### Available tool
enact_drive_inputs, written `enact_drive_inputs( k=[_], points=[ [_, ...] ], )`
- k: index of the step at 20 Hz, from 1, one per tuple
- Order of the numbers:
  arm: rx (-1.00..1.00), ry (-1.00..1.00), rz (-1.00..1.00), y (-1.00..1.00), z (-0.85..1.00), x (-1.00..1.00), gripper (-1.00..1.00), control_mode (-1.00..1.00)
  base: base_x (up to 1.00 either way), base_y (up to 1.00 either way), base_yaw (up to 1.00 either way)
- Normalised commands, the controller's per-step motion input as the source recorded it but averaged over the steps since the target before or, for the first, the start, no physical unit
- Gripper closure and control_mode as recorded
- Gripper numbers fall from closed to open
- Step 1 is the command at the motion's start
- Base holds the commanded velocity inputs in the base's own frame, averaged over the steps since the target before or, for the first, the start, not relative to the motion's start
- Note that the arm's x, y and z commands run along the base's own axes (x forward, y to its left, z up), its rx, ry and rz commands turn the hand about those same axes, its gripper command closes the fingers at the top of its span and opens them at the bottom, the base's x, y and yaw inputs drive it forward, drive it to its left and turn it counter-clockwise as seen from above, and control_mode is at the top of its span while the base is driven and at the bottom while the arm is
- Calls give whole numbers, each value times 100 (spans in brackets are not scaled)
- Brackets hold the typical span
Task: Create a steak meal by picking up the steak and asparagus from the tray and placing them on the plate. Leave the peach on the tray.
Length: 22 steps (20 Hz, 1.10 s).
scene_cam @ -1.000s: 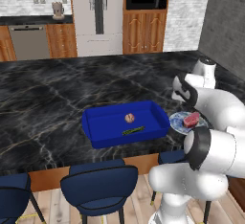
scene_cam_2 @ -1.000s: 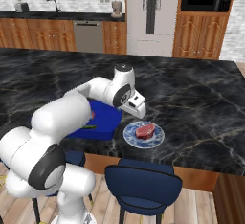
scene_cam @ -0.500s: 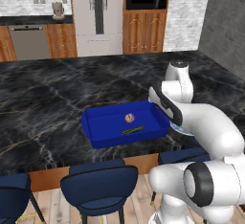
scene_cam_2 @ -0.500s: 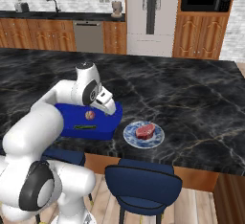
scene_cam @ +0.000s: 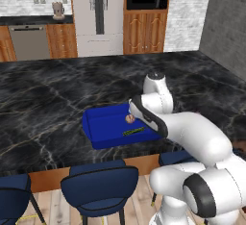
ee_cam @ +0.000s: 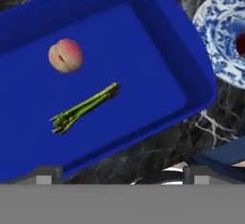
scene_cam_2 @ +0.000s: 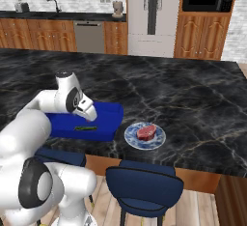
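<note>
Asparagus [ee_cam: 85, 107] in tray [ee_cam: 158, 36], below pincer [ee_cam: 119, 175]

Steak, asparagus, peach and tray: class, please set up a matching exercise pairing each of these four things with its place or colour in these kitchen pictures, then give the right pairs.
Things:
1. steak
2. asparagus
3. peach
4. tray

Descriptions:
A. bright blue, standing on the dark marble counter
B. round and pinkish-orange, in the tray
C. lying on the patterned plate
D. thin and green, on the tray floor apart from the round fruit

Pairs: 1-C, 2-D, 3-B, 4-A
</note>
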Motion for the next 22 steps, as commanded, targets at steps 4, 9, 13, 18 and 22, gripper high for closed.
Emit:
enact_drive_inputs(
  k=[4,9,13,18,22],
  points=[
    [1,12,4,40,-41,19,-100,-100,0,0,0],
    [6,9,6,2,-33,36,-100,-100,0,0,0],
    [3,4,7,0,-44,29,-100,-100,0,0,0],
    [0,2,7,0,-46,28,-100,-100,0,0,0],
    [0,0,3,1,-43,34,-100,-100,0,0,0]
  ],
)
